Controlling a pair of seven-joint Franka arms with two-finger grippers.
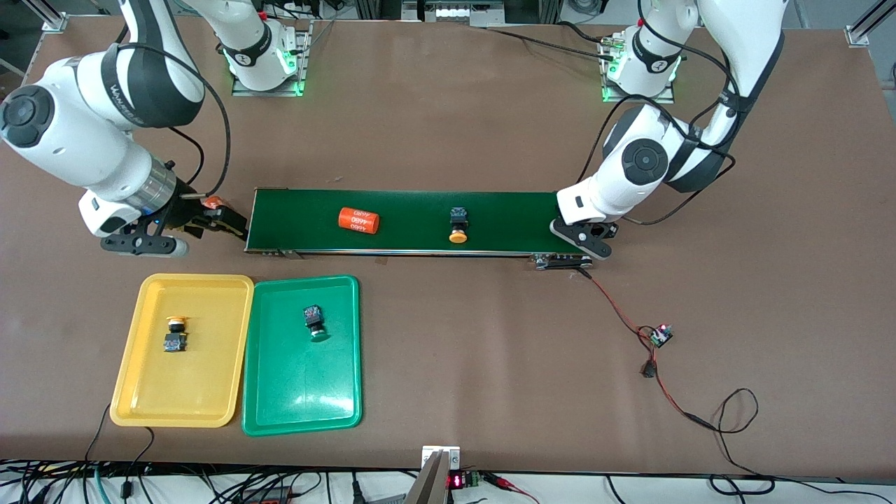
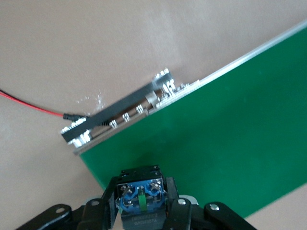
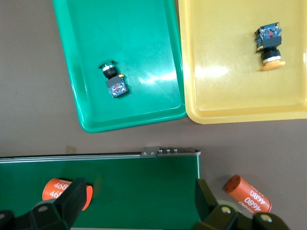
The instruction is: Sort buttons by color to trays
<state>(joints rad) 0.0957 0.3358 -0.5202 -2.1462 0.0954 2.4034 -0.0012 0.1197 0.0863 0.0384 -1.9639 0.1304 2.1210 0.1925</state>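
I see the left end effector [image 1: 582, 241] over the conveyor belt [image 1: 413, 218] at the left arm's end, mid-frame, clamped on a button [image 2: 141, 199]; only its blue-black body shows, the cap hidden. The right end effector [image 1: 210, 224] hangs over the belt's other end with its fingers [image 3: 72, 197] wide apart and nothing between them.

On the belt lie an orange cylinder [image 1: 358, 220] and a yellow-capped button [image 1: 458, 225], well apart. A second orange cylinder [image 3: 248, 194] lies on the brown worktop [image 1: 490, 364] just off the belt's end.

Low in the frame, the yellow tray [image 1: 140, 371] and green tray [image 1: 301, 392] sit rim to rim. Each holds one matching button: the yellow one [image 1: 175, 336] and the green one [image 1: 314, 320]. A red wire [image 1: 616, 308] trails from the belt to a small board [image 1: 660, 335].
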